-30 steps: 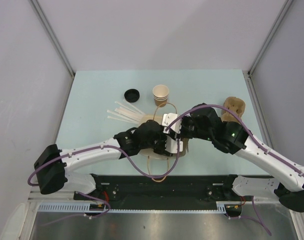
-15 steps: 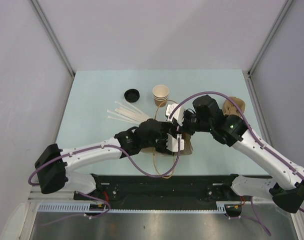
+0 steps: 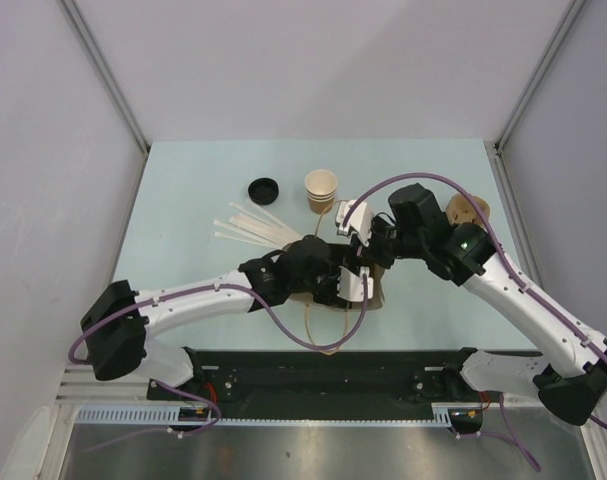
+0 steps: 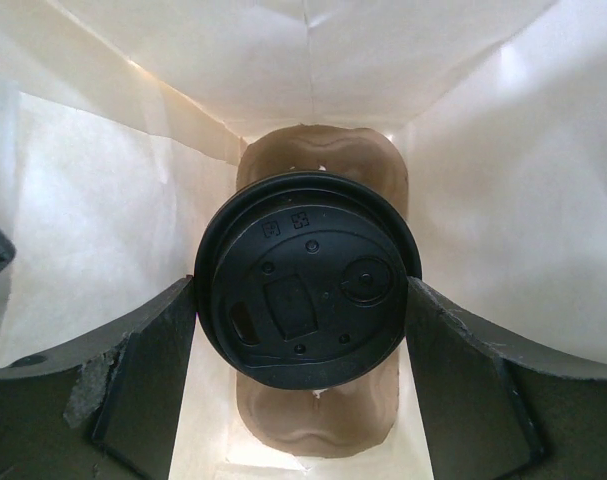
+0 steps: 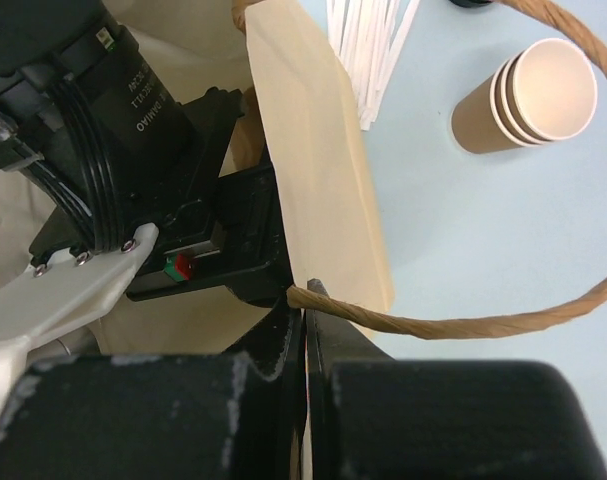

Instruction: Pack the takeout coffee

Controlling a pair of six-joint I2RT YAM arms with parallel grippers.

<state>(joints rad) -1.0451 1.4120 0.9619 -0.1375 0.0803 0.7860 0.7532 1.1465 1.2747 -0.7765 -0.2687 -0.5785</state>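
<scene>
Both left jaws clasp the takeout coffee [image 4: 308, 305] inside the paper bag [image 4: 503, 200].

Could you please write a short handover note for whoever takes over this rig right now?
Left gripper: inside the paper bag, fingers against both sides of the takeout coffee at its lid.
Right gripper: shut on the bag's rim, holding it open.
The coffee is over the pulp carrier at the bag's bottom; I cannot tell whether it is seated.
To do: release the cup, withdraw the left arm, let go of the bag.
</scene>
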